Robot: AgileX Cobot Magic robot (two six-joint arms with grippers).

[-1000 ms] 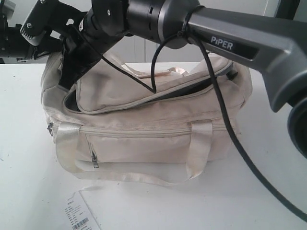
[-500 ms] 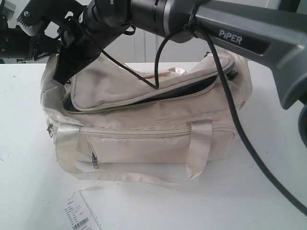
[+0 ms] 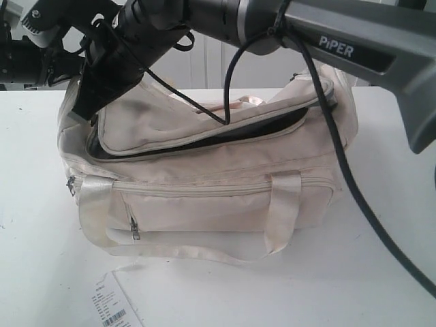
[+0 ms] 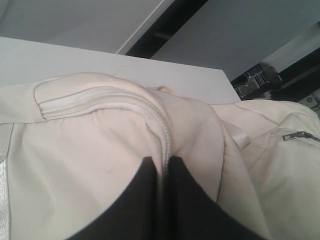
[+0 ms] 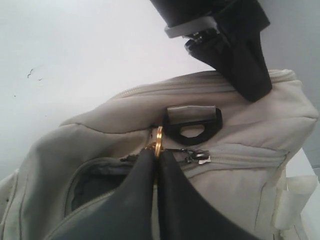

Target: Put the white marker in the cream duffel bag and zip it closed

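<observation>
The cream duffel bag (image 3: 204, 197) lies on the white table (image 3: 34, 225). Its top zipper gapes along most of its length and shows black lining (image 3: 252, 131). My right gripper (image 5: 156, 151) has reached across to the bag's left end (image 3: 82, 109) and is shut on the gold ring charm (image 5: 159, 137) of the top zipper. At that same end my left gripper (image 4: 162, 162) is shut on a ridge of the bag's fabric beside a zipper seam (image 4: 155, 120); it also shows in the right wrist view (image 5: 250, 82). The white marker is not in view.
A white barcoded paper tag (image 3: 110, 305) lies on the table in front of the bag. The right arm (image 3: 340, 48) and its black cable (image 3: 340, 170) cross above and in front of the bag. A black D-ring (image 5: 192, 125) sits on the bag's end.
The right arm has risen and shifted left with the ring charm in its grip. The top flap has lifted with it, and the gap showing black lining is wider.
</observation>
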